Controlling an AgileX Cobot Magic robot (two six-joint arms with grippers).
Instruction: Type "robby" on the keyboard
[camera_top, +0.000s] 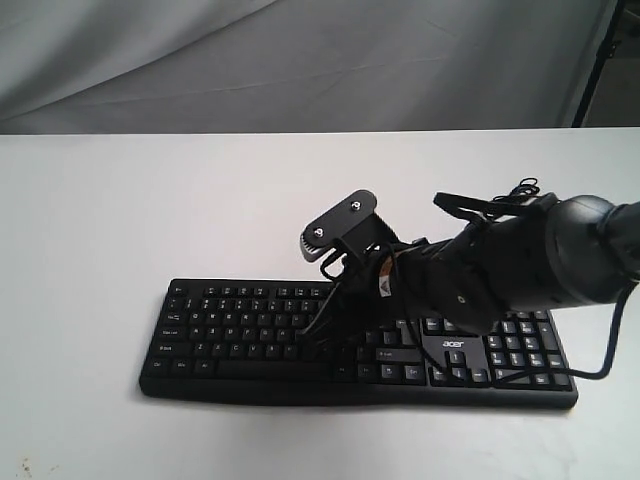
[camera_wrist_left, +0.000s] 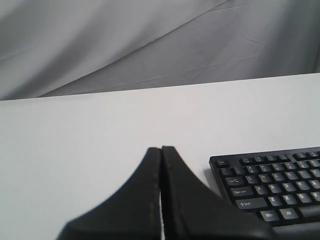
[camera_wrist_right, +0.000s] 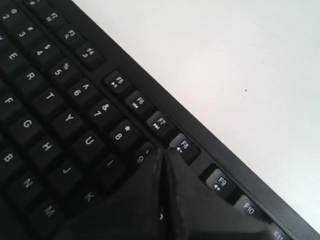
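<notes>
A staged lab setup: white table (camera_top: 120, 250) before a grey cloth backdrop (camera_top: 300, 60).
</notes>
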